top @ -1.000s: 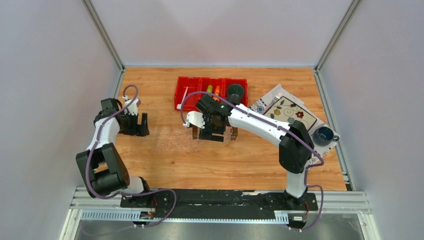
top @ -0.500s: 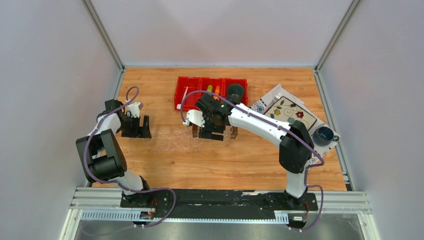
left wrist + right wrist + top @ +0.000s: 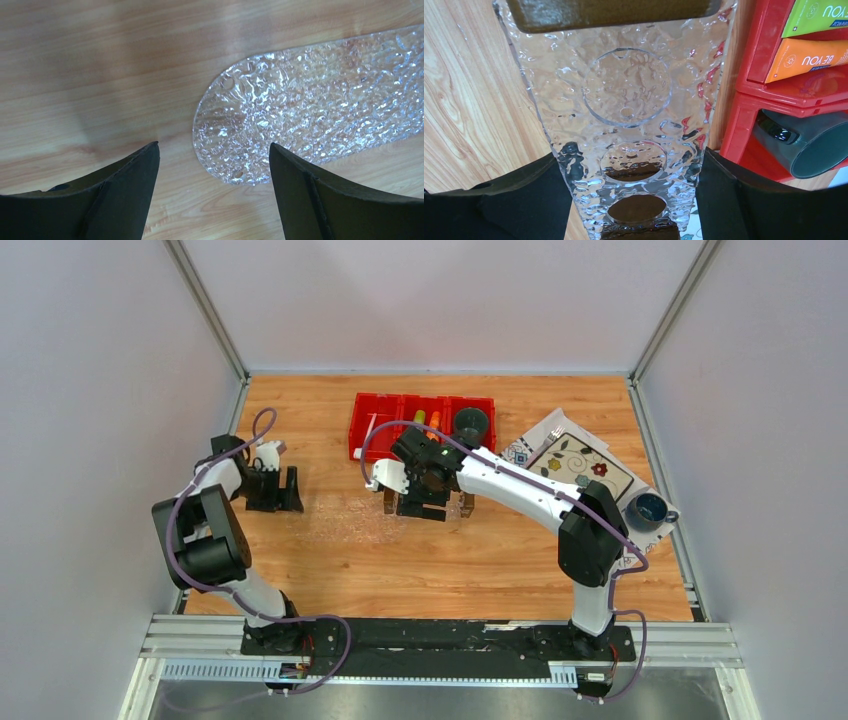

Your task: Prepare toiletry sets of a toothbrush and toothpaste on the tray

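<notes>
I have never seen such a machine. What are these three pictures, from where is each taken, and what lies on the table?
Two robot arms stand at a wooden table. The wide picture comes from a camera above; the two close ones from cameras on the wrists. The left tool is open and empty, near the rounded end of a clear textured sheet. The right tool has its fingers on either side of the clear tray; whether it grips, I cannot tell. The red bin holds a white toothbrush, green toothpaste, orange toothpaste and a dark mug.
</notes>
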`<act>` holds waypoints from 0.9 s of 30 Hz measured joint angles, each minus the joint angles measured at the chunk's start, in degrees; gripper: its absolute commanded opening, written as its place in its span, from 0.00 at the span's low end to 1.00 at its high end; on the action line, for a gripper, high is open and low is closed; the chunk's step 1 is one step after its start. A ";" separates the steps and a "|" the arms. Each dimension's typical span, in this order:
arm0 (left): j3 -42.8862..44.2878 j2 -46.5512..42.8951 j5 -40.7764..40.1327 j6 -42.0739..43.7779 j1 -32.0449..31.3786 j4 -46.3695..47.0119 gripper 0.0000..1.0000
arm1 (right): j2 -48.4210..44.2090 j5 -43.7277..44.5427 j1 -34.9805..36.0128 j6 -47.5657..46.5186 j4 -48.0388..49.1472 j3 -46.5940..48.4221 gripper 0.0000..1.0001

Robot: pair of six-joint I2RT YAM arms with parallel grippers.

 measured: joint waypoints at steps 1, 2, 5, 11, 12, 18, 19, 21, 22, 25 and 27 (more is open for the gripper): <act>0.57 0.46 0.00 0.02 -0.04 -0.11 0.87 | 0.00 0.00 0.00 0.00 0.02 0.00 0.38; 1.22 1.05 0.00 0.02 -0.15 -0.22 0.87 | 0.00 0.00 0.00 0.00 0.02 0.00 0.38; 2.69 2.36 -0.20 0.09 -0.76 -0.46 0.86 | 0.00 0.00 0.00 0.00 0.09 -0.04 0.38; 5.09 4.46 -0.74 0.15 -2.03 -3.30 0.88 | 0.00 0.04 0.00 -0.04 0.46 -0.66 0.38; 5.84 4.90 -0.98 0.22 -2.16 -4.31 0.88 | 0.00 0.04 0.00 -0.07 0.57 -0.92 0.38; 8.83 5.70 -2.62 0.52 -2.40 -9.33 0.80 | -0.09 0.39 0.00 -0.20 0.79 -1.40 0.38; 9.01 5.70 -2.89 0.61 -2.47 -9.94 0.79 | -0.13 0.42 0.00 -0.20 0.87 -1.55 0.38; 9.07 5.68 -3.28 0.61 -2.73 -11.19 0.78 | -0.24 0.42 0.00 -0.20 0.90 -1.81 0.38; 9.07 5.68 -3.45 0.61 -2.95 -11.80 0.76 | -0.26 0.44 0.00 -0.20 0.90 -1.88 0.38; 9.29 5.79 -3.37 0.48 -3.52 -13.75 0.75 | -0.28 0.44 0.00 -0.20 0.92 -1.97 0.38; 9.88 6.32 -3.02 0.28 -3.74 -15.10 0.74 | -0.33 0.44 0.00 -0.20 0.92 -1.99 0.39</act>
